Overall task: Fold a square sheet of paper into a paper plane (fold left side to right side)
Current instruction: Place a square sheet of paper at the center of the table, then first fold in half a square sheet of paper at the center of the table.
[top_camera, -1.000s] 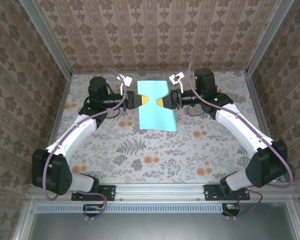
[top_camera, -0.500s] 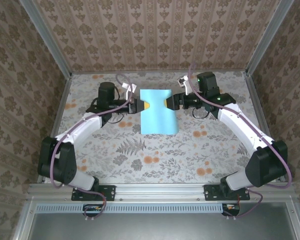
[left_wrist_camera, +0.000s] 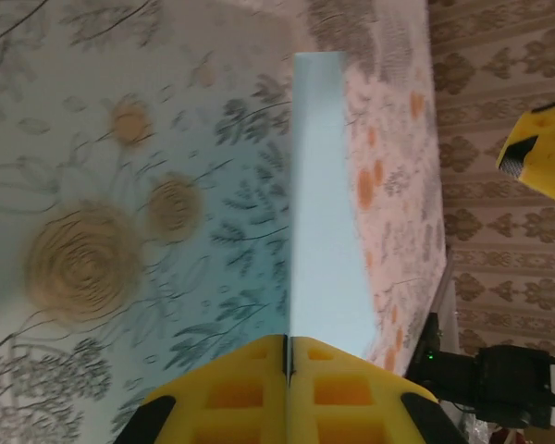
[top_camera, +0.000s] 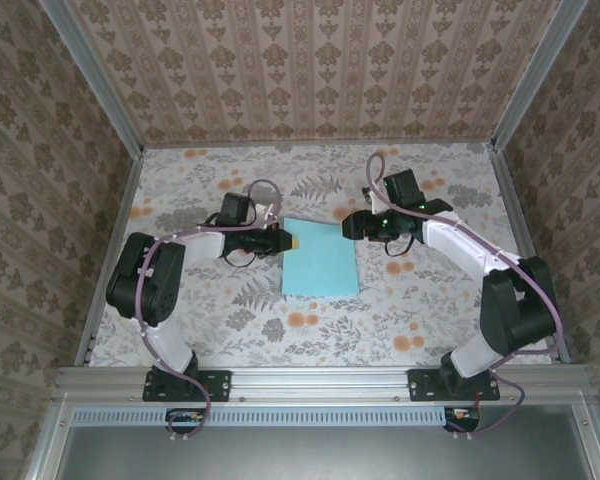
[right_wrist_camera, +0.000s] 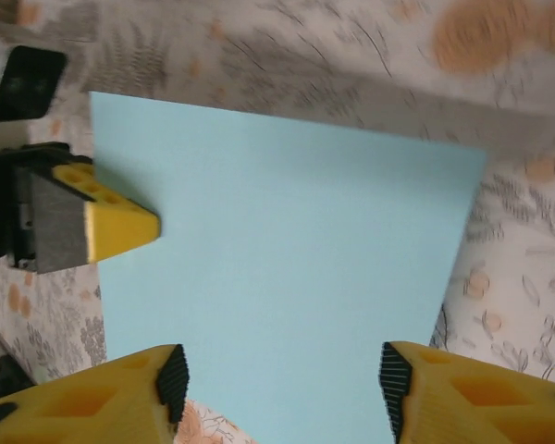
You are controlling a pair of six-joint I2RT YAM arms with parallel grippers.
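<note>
Listing hazards first, both judged: sheet (top_camera: 322, 262), light blue, at centre frame in the top view held above the floral table (top_camera: 430, 300), has nothing pinning its right edge, so it may slide or swing once the left edge is carried over, giving a skewed crease. The pinch is narrow and at the very edge, so thin paper may slip free or buckle

Left gripper (left_wrist_camera: 287, 356): jaws closed together with the sheet's left edge clamped between them, bottom centre of the left wrist view; the sheet runs up the frame from there, seen nearly edge-on

Right gripper (right_wrist_camera: 282, 375): jaws wide apart, holding nothing. Fingers sit lower left and lower right of the right wrist view, with the sheet visible between them; contact with the paper cannot be told. In the top view it is at the sheet's upper right corner
</note>
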